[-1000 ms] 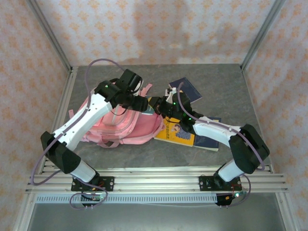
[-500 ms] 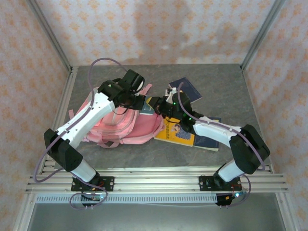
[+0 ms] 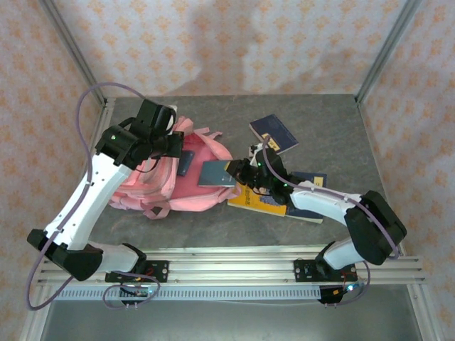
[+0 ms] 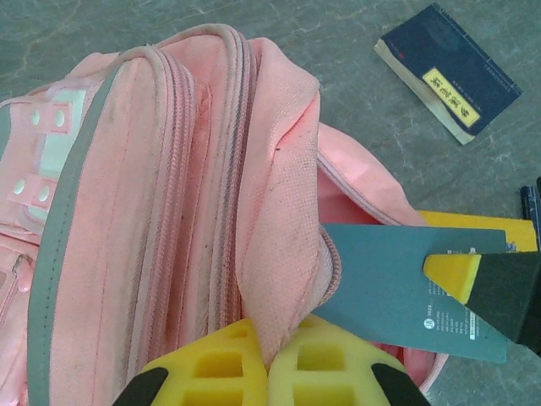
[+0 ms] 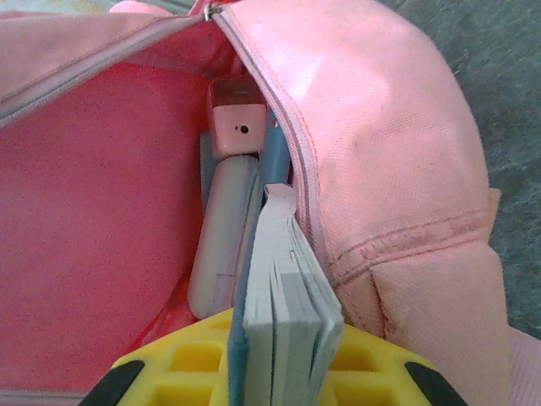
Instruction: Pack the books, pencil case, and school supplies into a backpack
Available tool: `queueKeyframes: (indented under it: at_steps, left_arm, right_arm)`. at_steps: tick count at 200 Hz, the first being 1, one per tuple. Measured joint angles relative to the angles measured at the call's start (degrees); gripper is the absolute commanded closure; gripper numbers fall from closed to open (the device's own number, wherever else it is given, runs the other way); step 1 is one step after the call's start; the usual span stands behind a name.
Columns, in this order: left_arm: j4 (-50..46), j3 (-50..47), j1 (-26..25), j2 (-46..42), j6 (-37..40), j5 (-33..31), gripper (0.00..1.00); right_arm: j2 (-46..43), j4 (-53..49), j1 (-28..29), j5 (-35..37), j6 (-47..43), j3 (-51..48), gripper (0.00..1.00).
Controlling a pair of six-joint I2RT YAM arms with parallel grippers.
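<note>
The pink backpack [image 3: 153, 186] lies on its side at the left, mouth facing right. My left gripper [image 3: 170, 145] is shut on the upper flap of the backpack [image 4: 127, 211] and holds the mouth up; its fingers [image 4: 220, 368] pinch the pink fabric. My right gripper [image 3: 236, 170] is shut on a teal notebook [image 3: 215, 173], edge-on in the right wrist view [image 5: 283, 288], its front end at the mouth. Inside the backpack [image 5: 380, 127] sit a pink sharpener [image 5: 239, 127] and a pale stapler-like bar [image 5: 220, 245]. The pencil case is out of view.
A navy book with a yellow label [image 3: 274, 133] lies at the back right. A yellow book [image 3: 261, 200] rests on another navy book [image 3: 313, 207] under the right arm. Metal frame posts and patterned walls close in the grey table [image 3: 327, 128].
My left gripper has shut on the backpack flap and pulled it left, opening the mouth. My right gripper has lowered the teal notebook at that opening.
</note>
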Motion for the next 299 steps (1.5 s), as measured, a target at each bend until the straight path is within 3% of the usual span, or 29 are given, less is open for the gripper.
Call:
queueKeyframes:
  at_steps: [57,103,152,168,192,230,255,299]
  left_arm:
    - [-0.6,0.0,0.2,0.0,0.3,0.7,1.0]
    - [-0.7,0.0,0.2,0.0,1.0,1.4,1.0]
    - [-0.7,0.0,0.5,0.0,1.1,1.7,1.0]
    - [-0.7,0.0,0.5,0.0,1.1,1.8,1.0]
    - [-0.7,0.0,0.5,0.0,1.1,2.0,1.0]
    - [-0.3,-1.1,1.2,0.0,0.9,3.3,1.0]
    - [1.2,-2.3,1.3,0.0,0.7,4.2,1.0]
    - [4.0,-5.3,1.3,0.8,0.0,6.5,1.0]
  right_arm:
    - [4.4,2.5,3.8,-0.6,3.3,6.9,1.0]
    - [16.1,9.3,5.8,-0.5,10.3,16.1,1.0]
    - [24.1,2.1,8.6,5.2,9.7,23.1,1.0]
    - [26.2,1.0,9.4,6.6,9.2,24.5,0.87]
    - [31.4,-0.3,9.9,6.6,8.4,28.5,0.54]
    - [33.7,-2.6,9.9,5.1,3.8,31.8,0.28]
    - [28.7,-6.6,9.9,7.2,-1.9,30.1,0.22]
    - [15.7,-12.8,9.9,15.1,-9.8,24.5,0.21]
